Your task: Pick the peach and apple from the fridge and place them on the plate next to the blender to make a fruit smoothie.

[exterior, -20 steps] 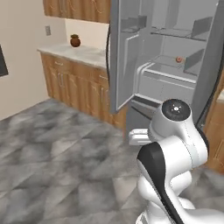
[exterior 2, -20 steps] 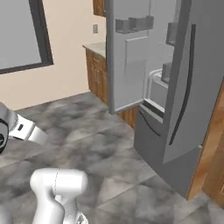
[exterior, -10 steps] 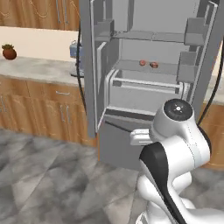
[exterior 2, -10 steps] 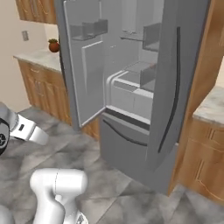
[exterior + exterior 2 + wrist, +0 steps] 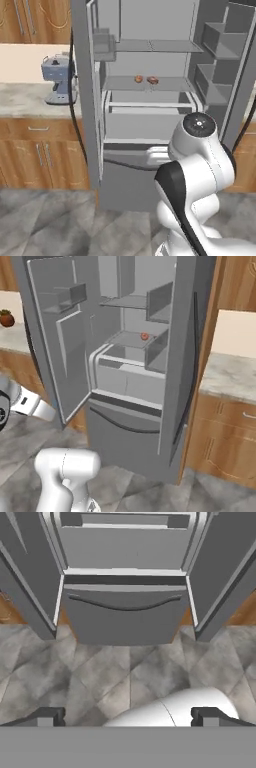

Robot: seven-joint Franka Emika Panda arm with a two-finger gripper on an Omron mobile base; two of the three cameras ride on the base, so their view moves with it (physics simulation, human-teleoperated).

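The fridge (image 5: 150, 115) stands straight ahead with both doors swung open. On its middle shelf lie the orange-pink peach (image 5: 138, 79) and, just right of it, the dark red apple (image 5: 153, 80). In the right base view one round reddish fruit (image 5: 144, 336) shows on that shelf; which one I cannot tell. My gripper (image 5: 129, 717) hangs low in front of the fridge's bottom drawer (image 5: 125, 612), well below and short of the fruit. Its fingertips (image 5: 50, 717) stand wide apart, open, with nothing between them. The plate and the blender are out of view.
A blue-grey coffee machine (image 5: 57, 80) sits on the counter (image 5: 30, 97) left of the fridge. The open doors (image 5: 60, 346) flank the shelves on both sides. Another counter (image 5: 230, 376) over wooden cabinets lies right of the fridge. Grey tiled floor (image 5: 100, 672) lies before it.
The whole picture has shifted: the base has come round and closer, so the fridge now faces me squarely. The gripper has stayed open.
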